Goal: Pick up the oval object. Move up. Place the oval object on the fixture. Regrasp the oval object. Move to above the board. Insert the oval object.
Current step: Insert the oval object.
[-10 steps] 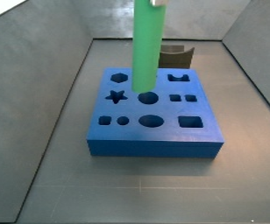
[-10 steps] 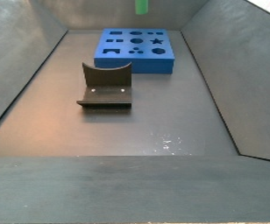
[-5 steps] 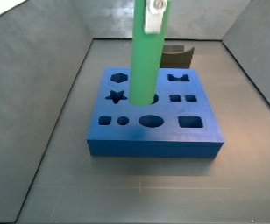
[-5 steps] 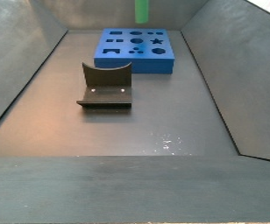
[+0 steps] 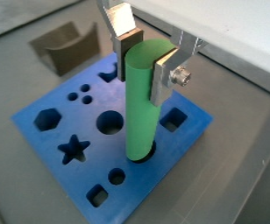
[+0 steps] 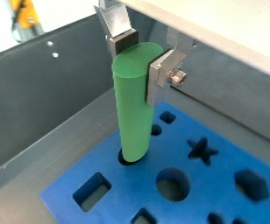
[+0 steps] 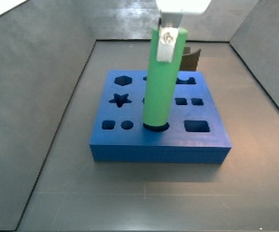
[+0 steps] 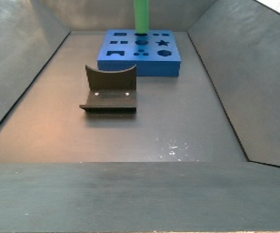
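Insertion looks to be the step in hand: the gripper (image 5: 147,59) stands above the board (image 5: 55,127), its jaws clamped on the upper end of the oval object (image 5: 142,109), silver fingers (image 6: 165,67) pressing the flat sides so the rod hangs upright. In both wrist views the green rod's lower end meets the oval hole, and in a side view the oval object (image 7: 161,86) stands vertical with its foot at the board (image 7: 154,149), seemingly just entering. Holding it high on the shaft leaves the lower length free to slide down. The fixture (image 8: 108,89) sits empty, well apart from the board (image 8: 167,64), so regrasping appears done.
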You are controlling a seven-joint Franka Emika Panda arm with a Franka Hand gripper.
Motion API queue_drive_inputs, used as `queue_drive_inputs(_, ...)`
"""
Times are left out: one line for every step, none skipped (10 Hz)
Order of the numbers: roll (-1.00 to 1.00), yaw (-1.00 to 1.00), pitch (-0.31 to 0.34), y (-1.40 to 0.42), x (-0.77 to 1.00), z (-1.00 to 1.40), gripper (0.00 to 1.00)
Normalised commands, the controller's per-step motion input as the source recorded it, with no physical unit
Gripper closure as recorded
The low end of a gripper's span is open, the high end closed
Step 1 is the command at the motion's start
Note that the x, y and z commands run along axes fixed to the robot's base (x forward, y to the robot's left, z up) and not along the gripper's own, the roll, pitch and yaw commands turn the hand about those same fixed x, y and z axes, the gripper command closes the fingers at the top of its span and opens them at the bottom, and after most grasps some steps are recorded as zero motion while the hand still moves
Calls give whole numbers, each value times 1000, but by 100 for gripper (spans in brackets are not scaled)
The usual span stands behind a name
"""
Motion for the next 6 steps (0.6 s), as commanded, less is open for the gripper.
queue_drive_inputs(0, -114, 0, 0, 89, 0, 100)
queue_drive_inputs(0, 0, -17, 0, 0, -23, 100)
queue_drive_inputs(-96, -337, -77, -169, 0, -180, 100)
queue_drive_inputs(-67, -586, -130, -351, -43, -283, 100)
queue_drive_inputs(14, -103, -47, 0, 0, -9, 100)
queue_drive_inputs(0, 0, 0, 31, -11, 0, 100)
